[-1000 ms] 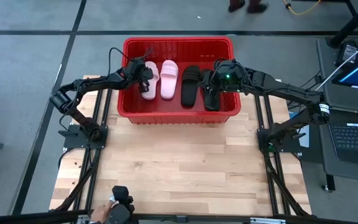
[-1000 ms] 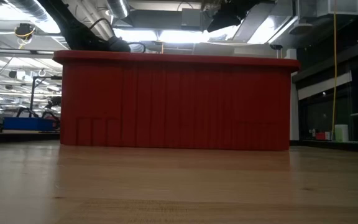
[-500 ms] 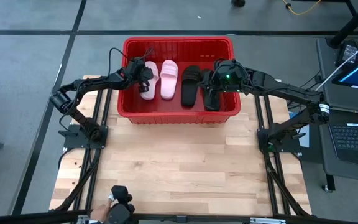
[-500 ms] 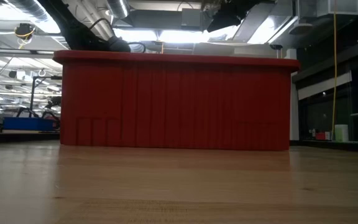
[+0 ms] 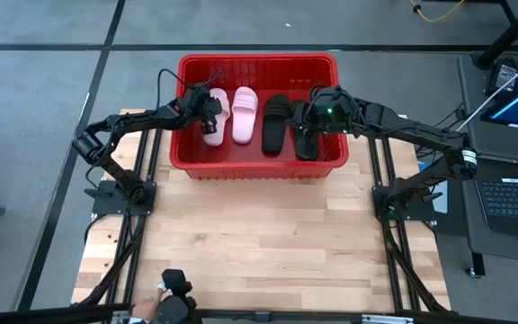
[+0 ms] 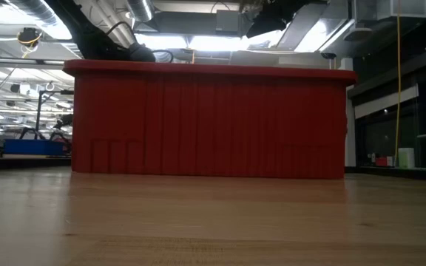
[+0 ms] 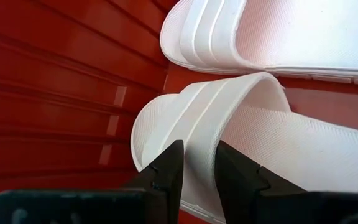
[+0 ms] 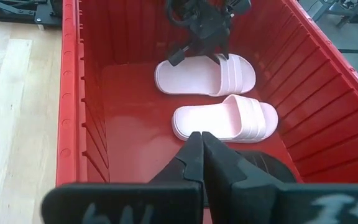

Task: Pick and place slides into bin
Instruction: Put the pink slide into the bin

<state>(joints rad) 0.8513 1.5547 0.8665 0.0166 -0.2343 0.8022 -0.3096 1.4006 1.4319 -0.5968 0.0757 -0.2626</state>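
The red bin [image 5: 259, 59] stands at the table's far middle and holds all the slides on its floor. Two pale pink slides [image 5: 245, 114] [image 8: 225, 118] lie at the left, and two black ones [image 5: 276, 123] at the right. My left gripper [image 7: 199, 167] is low over the leftmost pink slide [image 7: 278, 149]. It is open, and the ribbed strap shows in the gap. My right gripper [image 8: 201, 149] hangs shut above the black slides [image 8: 260, 165], touching nothing. The low view shows only the bin's near wall [image 6: 209, 122]. My left gripper has one finger [image 7: 166, 171] on each side of the leftmost pink slide's ribbed strap [image 7: 197, 134]. It comes slanting down from the table's left. Whether the fingers touch the strap I cannot tell. The slide lies sole down on the bin's floor.
The bin's ribbed walls [image 8: 79, 93] close in both grippers. The wooden tabletop [image 5: 259, 243] in front of the bin is bare. A laptop [image 5: 515, 198] sits off the table's right edge.
A person's feet beyond the table's far edge have gone out of the high view. The arms and the slides have kept still.
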